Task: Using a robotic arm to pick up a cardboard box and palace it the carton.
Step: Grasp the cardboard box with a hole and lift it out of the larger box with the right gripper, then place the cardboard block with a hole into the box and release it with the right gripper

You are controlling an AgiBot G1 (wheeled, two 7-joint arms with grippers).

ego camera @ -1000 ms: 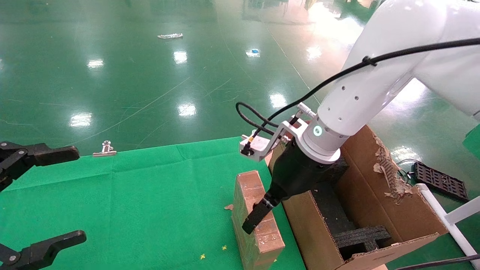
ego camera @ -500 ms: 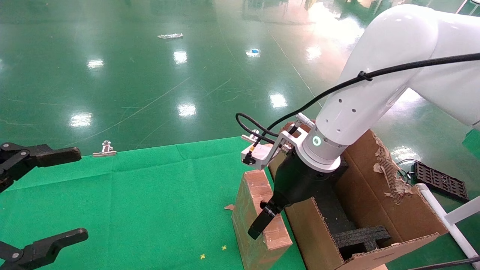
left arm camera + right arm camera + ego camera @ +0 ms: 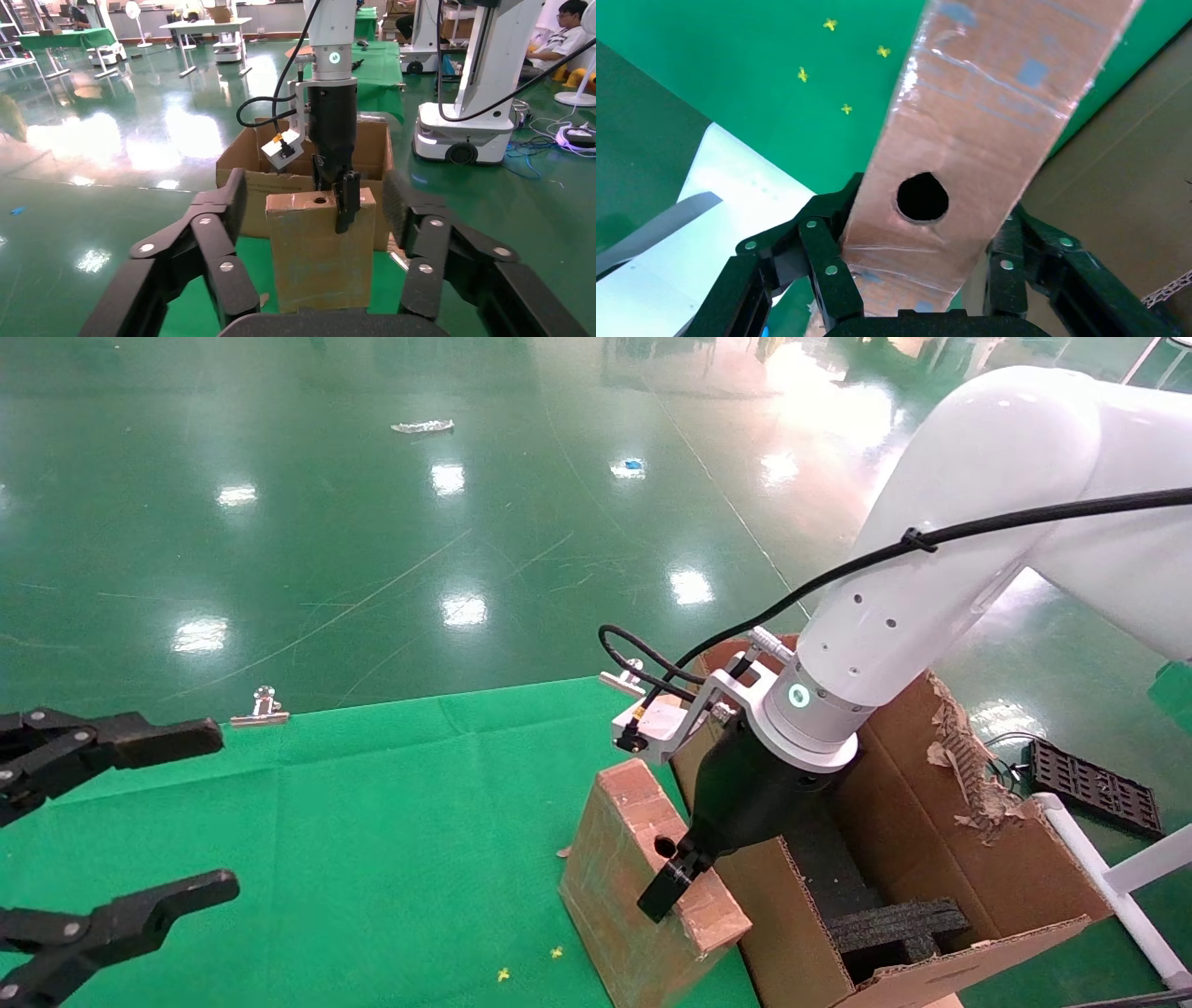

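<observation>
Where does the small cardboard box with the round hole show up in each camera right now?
Head view: the cardboard box is low and centre, tilted, held by the right tool beside the carton.
Left wrist view: centre, box in front of the carton, between the open left tool's fingers.
Right wrist view: fills the centre.
Shared landmark: the round hole.
</observation>
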